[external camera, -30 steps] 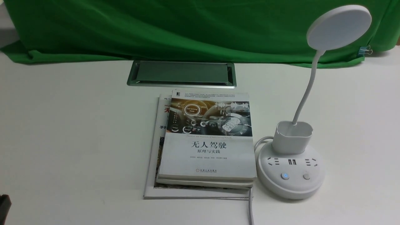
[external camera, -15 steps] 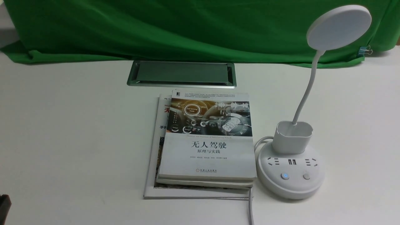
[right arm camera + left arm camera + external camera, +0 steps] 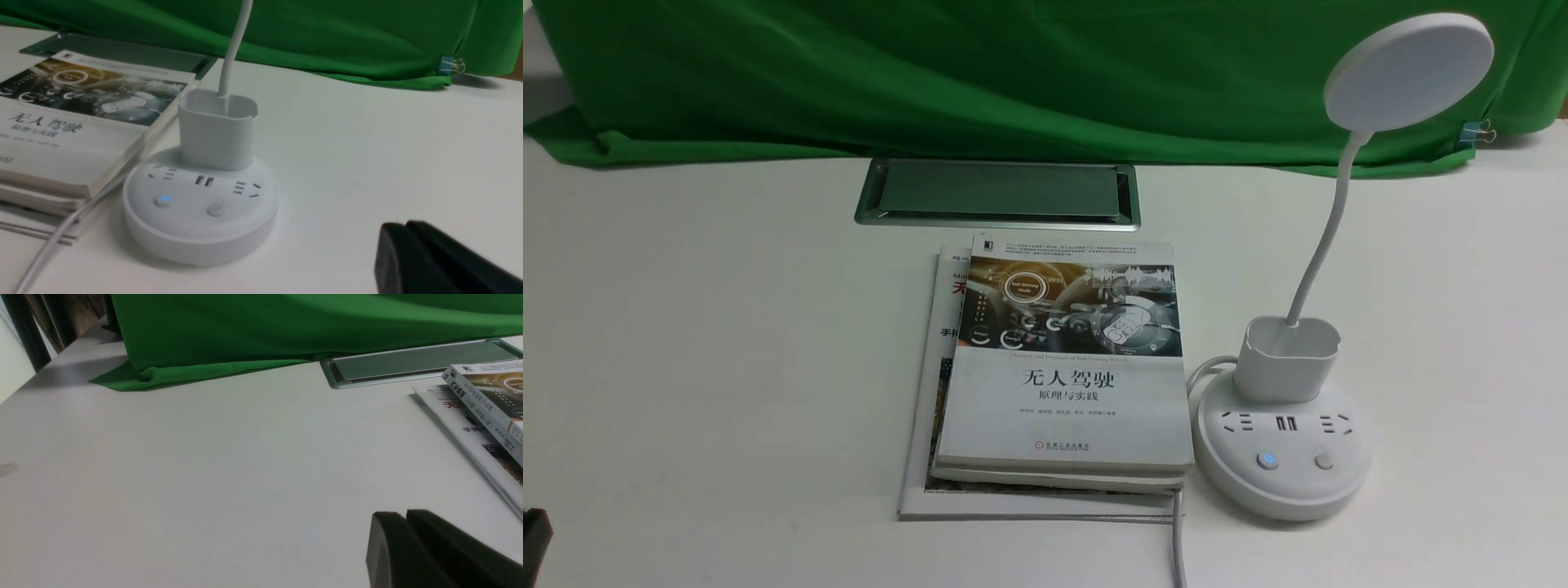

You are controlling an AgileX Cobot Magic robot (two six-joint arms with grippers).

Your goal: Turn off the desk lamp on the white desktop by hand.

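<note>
The lamp [image 3: 1286, 457] stood upright on the white surface [image 3: 727, 351], toward the robot's right. Its flat round head [image 3: 1409, 72] leaned outward to the right at the top of a thin bent neck [image 3: 1327, 237], which rose from the cup [image 3: 1284, 367] on the base. Of the two buttons on the base's near part, the left one [image 3: 1267, 460] glowed blue and the right one [image 3: 1324, 461] was unlit.

Just left of the lamp lay a book [image 3: 1066, 408] with a car dashboard on its cover, on top of a stack. A larger, thinner volume [image 3: 917, 457] showed beneath, sticking out on the side away from the lamp. A pale cable [image 3: 1178, 539] ran from behind the lamp's base, along the book's edge and toward the robot.

The hatch [image 3: 1001, 189] was farther off than the lamp's base and to its left. Green cloth [image 3: 931, 82] hung behind the lamp, with a clip [image 3: 1476, 133] at its edge, beyond the lamp and to the right.

The left hand [image 3: 405, 514] was well away from the lamp, on its left; the right hand [image 3: 405, 224] was on its right, not touching it. Both seemed clenched, with nothing visible in their grip, though only the tips showed.
</note>
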